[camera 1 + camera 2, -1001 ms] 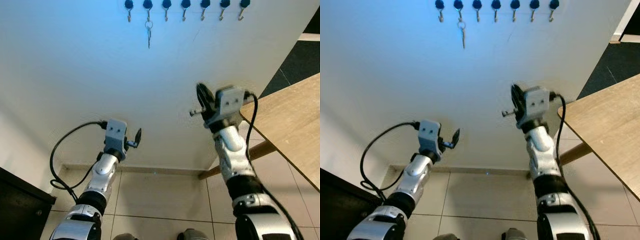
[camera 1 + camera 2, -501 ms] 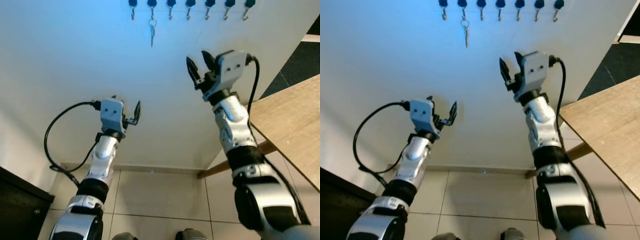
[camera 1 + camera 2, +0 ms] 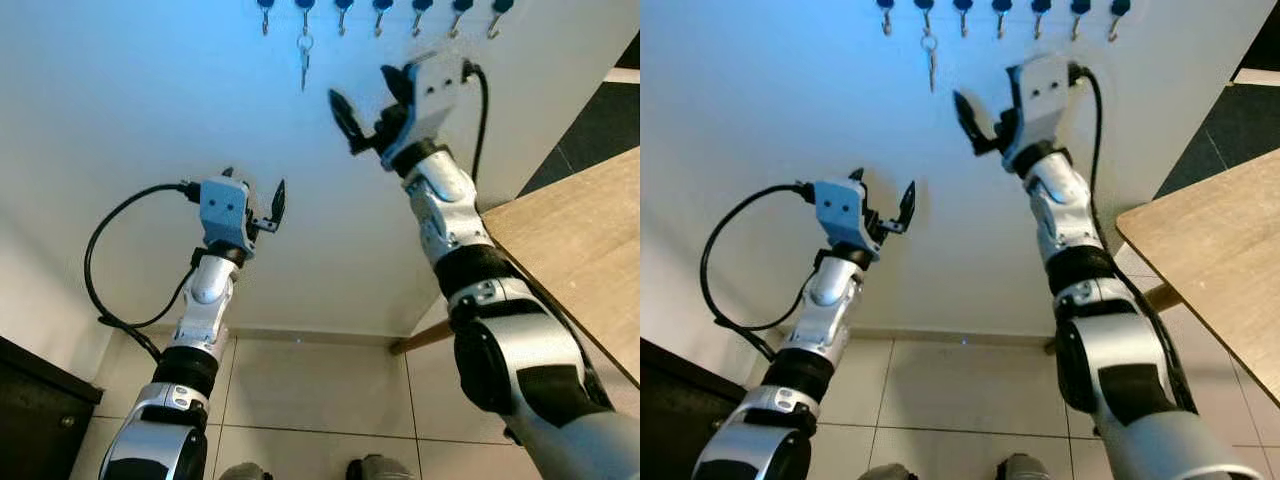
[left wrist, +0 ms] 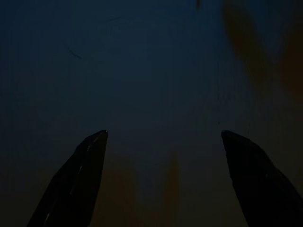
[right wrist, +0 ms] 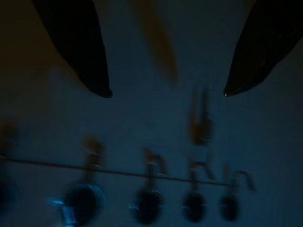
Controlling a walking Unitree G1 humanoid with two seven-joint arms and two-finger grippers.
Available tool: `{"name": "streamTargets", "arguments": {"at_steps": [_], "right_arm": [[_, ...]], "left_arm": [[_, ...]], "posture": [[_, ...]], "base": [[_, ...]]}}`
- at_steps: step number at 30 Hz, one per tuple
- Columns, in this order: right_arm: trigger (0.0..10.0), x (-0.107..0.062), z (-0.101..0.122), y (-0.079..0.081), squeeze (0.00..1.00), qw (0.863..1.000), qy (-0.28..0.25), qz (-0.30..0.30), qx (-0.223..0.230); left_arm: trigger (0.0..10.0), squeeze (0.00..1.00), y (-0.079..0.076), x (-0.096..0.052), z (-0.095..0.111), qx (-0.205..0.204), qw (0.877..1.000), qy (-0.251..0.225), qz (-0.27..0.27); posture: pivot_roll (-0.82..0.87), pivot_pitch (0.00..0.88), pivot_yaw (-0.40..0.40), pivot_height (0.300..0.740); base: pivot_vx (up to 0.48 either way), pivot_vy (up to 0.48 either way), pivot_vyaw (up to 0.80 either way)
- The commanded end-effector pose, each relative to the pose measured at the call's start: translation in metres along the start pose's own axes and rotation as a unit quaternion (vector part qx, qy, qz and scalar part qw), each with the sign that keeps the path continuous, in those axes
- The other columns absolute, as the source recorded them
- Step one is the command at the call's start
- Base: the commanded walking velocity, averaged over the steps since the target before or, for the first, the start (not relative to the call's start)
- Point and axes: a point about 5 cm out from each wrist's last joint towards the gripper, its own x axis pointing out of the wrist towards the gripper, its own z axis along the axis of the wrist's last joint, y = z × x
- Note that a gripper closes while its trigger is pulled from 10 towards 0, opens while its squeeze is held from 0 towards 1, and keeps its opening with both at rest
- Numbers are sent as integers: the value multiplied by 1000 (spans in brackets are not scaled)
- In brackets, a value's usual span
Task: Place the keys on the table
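Note:
A small bunch of keys [image 3: 303,60] hangs on a ring from the second of several dark hooks [image 3: 380,8] in a row high on the white wall. My right gripper [image 3: 366,97] is raised against the wall, open, a little right of and below the keys, holding nothing. In the blurred right wrist view the keys [image 5: 201,120] hang just beyond the open fingertips [image 5: 99,85]. My left gripper [image 3: 254,188] is lower and to the left, open and empty, facing bare wall [image 4: 156,71].
A wooden table [image 3: 575,240] reaches in from the right, its edge close to my right arm. A dark cabinet [image 3: 40,410] stands at the lower left. Tiled floor [image 3: 310,400] lies below, and a dark doorway area [image 3: 600,110] is at the far right.
My right arm has risen and swung left toward the keys, its fingers now spread near the hooks. The left arm has lifted slightly.

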Motion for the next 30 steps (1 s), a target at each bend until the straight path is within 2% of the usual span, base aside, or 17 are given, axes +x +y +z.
{"name": "streamTargets", "arguments": {"at_steps": [1,2,3,4,5,13,15,18,19,20,21,22,23,24,26,28,30], "right_arm": [[10000,1,-4,5,455,1000,8,15,11],[10000,2,-4,7,455,1000,8,22,14],[10000,1,-6,9,239,999,11,28,16],[10000,1,-7,10,239,999,13,31,16],[10000,-3,-12,11,0,999,18,30,18],[10000,-65,-69,13,0,996,72,-25,53],[10000,-104,-96,11,0,988,115,-79,70],[10000,-130,-113,11,0,978,148,-117,87],[10000,-155,-129,12,0,966,183,-153,102],[10000,-202,-156,16,0,933,266,-208,124],[10000,-202,-156,16,0,933,266,-208,124],[10000,-236,-171,21,0,905,322,-243,136],[10000,-281,-186,32,0,860,393,-282,164],[10000,-281,-186,32,0,860,393,-282,164],[10000,-350,-197,53,0,777,488,-342,205],[10000,-384,-197,65,0,731,528,-372,220],[10000,-404,-195,75,0,705,560,-376,218]], "left_arm": [[10000,0,-1,-1,0,4,1000,3,-1],[10000,0,-1,-2,0,4,1000,3,-3],[10000,0,-2,-3,-2,5,1000,8,-6],[10000,0,-2,-4,-3,5,1000,12,-8],[10000,0,-3,-7,-10,4,999,34,-17],[10000,0,11,-50,-67,44,980,190,-51],[10000,0,18,-74,-90,51,962,265,-47],[10000,0,20,-90,-104,51,947,313,-46],[10000,0,22,-105,-114,51,934,351,-41],[10000,0,25,-130,-130,47,909,413,-17],[10000,0,25,-130,-130,47,909,413,-17],[10000,0,27,-148,-139,45,891,452,0],[10000,0,29,-169,-148,36,869,493,25],[10000,0,29,-169,-148,36,869,493,25],[10000,0,27,-195,-156,32,842,537,40],[10000,0,21,-203,-158,20,839,543,29],[10000,0,13,-200,-158,0,847,532,14]], "posture": [[27,103,-24,740],[27,103,-24,740],[32,99,-30,740],[35,98,-32,740],[37,97,-33,740],[35,94,-22,740],[34,91,-12,740],[33,90,-6,740],[30,87,1,740],[21,75,20,740],[21,75,20,740],[20,73,23,740],[10,63,34,740],[10,63,34,740],[7,48,41,740],[2,45,45,740],[-3,47,48,740]], "base": [[0,0,0],[0,0,0],[0,0,0],[0,0,0],[0,0,0],[0,0,0],[0,0,0],[0,0,0],[0,0,0],[0,0,0],[0,0,0],[0,0,0],[0,0,0],[0,0,0],[0,0,0],[0,0,0],[0,0,0]]}}
